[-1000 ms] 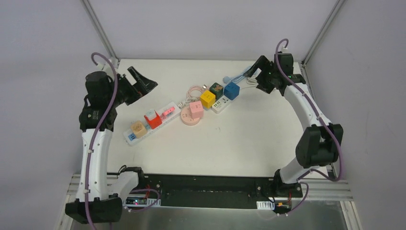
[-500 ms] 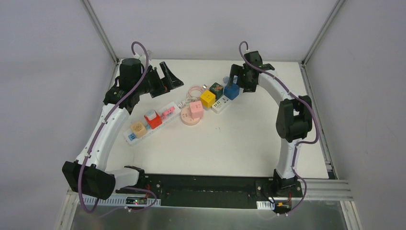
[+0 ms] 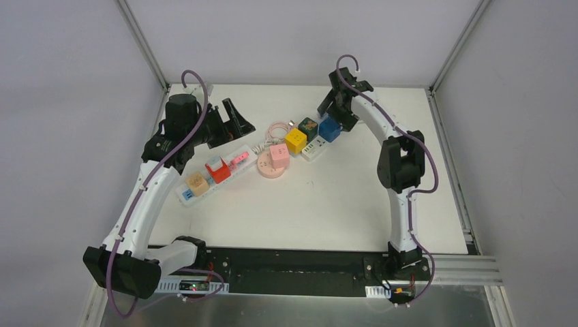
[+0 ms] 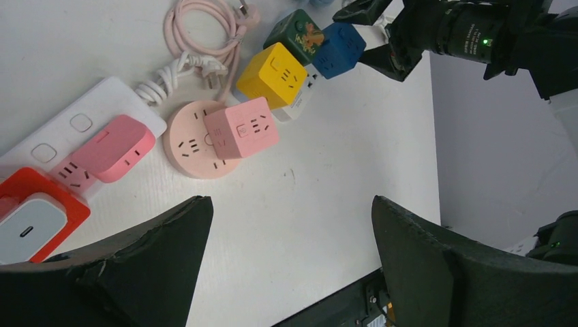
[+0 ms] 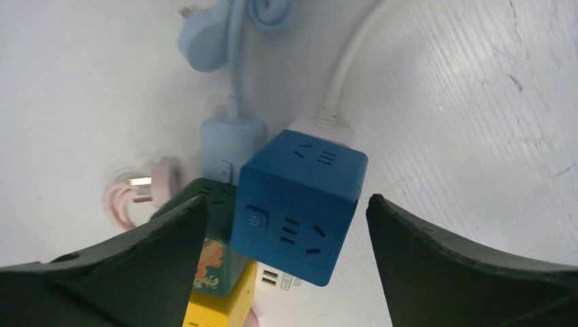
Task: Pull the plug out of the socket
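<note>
A blue cube plug [image 5: 300, 204] sits on the far end of a short white socket strip [image 5: 289, 289], beside a green cube [image 5: 215, 235] and a yellow cube [image 5: 217, 310]. My right gripper [image 5: 286, 199] hovers open over the blue cube [image 3: 330, 129], one finger on each side, not touching it. My left gripper [image 3: 237, 121] hangs open above the table near the long white strip [image 3: 215, 174], which carries a pink plug [image 4: 112, 146], a red adapter [image 4: 41, 204] and a tan cube [image 3: 197, 183]. A pink cube [image 4: 242, 128] sits on a round pink socket [image 4: 187, 146].
A coiled pink cable [image 4: 208, 30] lies behind the round socket. A light blue plug [image 5: 232, 139] and its cable [image 5: 272, 13] lie just beyond the blue cube. The frame posts and walls stand close behind both arms.
My right arm has moved down and a little left to above the blue cube. My left arm has moved right and forward over the long strip's far end.
</note>
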